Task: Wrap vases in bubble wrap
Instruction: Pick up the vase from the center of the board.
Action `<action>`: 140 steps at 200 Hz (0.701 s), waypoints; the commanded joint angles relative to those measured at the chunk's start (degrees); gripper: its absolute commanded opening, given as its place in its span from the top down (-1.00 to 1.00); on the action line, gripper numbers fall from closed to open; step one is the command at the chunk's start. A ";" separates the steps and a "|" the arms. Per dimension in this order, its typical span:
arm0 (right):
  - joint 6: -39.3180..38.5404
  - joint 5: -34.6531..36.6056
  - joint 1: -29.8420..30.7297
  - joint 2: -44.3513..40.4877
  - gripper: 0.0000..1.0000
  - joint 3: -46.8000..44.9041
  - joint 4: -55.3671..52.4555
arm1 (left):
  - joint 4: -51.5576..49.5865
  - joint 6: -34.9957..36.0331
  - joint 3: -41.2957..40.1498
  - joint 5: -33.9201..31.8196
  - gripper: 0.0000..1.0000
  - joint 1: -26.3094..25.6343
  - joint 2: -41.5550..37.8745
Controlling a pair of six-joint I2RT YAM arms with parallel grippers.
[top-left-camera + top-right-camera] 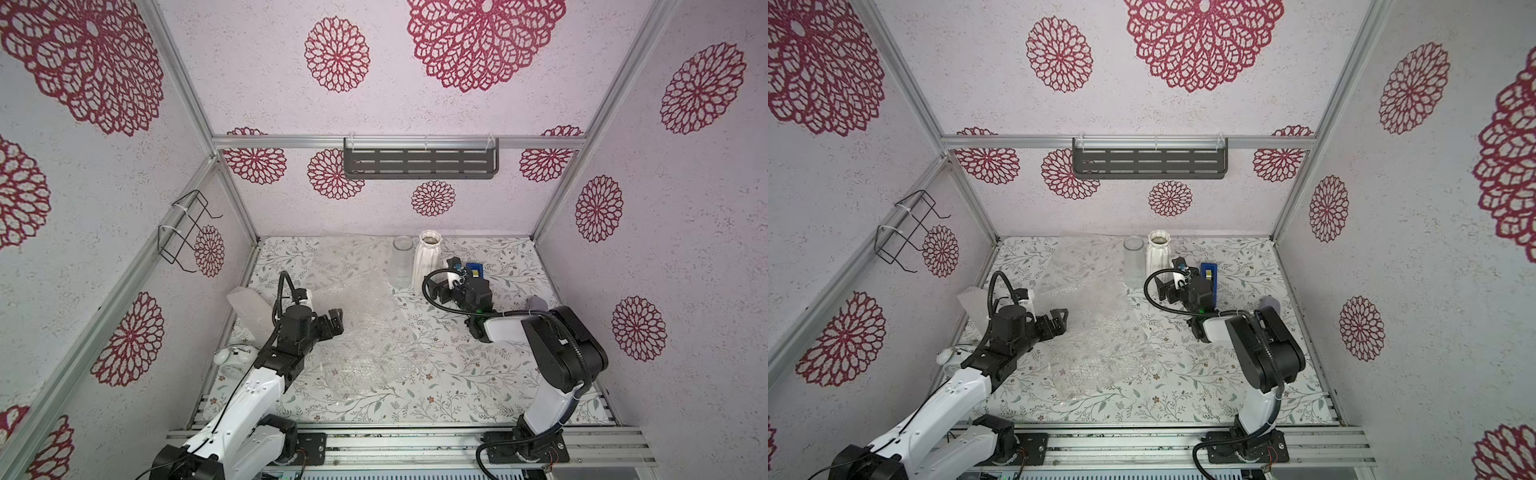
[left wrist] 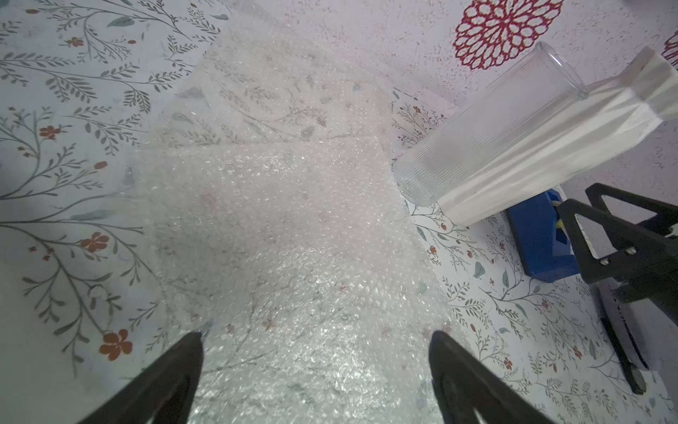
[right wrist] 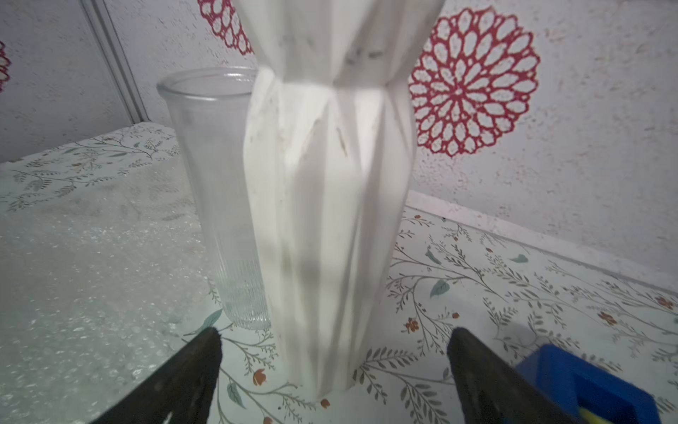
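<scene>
Two claws gape wide, each empty. Straight ahead of the right claw (image 3: pixel 334 330), framed by its fingers but untouched, stands the white vase (image 3: pixel 330 220): ribbed in twisted folds, pinched at the neck, faintly smudged (upright on the floral table (image 3: pixel 513 275)). Just beside it, on the side away from the blue tape dispenser (image 3: pixel 587 389), stands a clear glass vase (image 3: pixel 220 202), finely fluted toward its base. The left claw (image 2: pixel 317 334) hovers over the bubble wrap (image 2: pixel 275 220), a crinkly translucent sheet spread beneath and ahead of it.
</scene>
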 commanded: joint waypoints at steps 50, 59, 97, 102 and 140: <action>-1.69 -11.09 -3.08 9.89 -0.97 5.48 18.15 | 5.07 3.61 -0.74 -1.35 -0.97 -0.29 2.33; -1.33 -11.37 -3.17 10.77 -0.97 6.34 18.79 | 5.12 3.64 -0.70 -1.49 -0.97 -0.29 2.69; 1.39 -13.28 -4.04 14.56 -0.97 10.00 20.42 | 5.59 3.73 -0.40 -1.95 -0.97 -0.29 4.28; 1.46 -13.88 -4.15 15.02 -0.97 10.34 20.82 | 5.52 3.81 -0.39 -2.13 -0.97 -0.29 4.40; 2.77 -16.24 -4.40 17.94 -0.97 13.34 20.88 | 5.59 4.08 -0.34 -2.84 -0.97 -0.20 5.11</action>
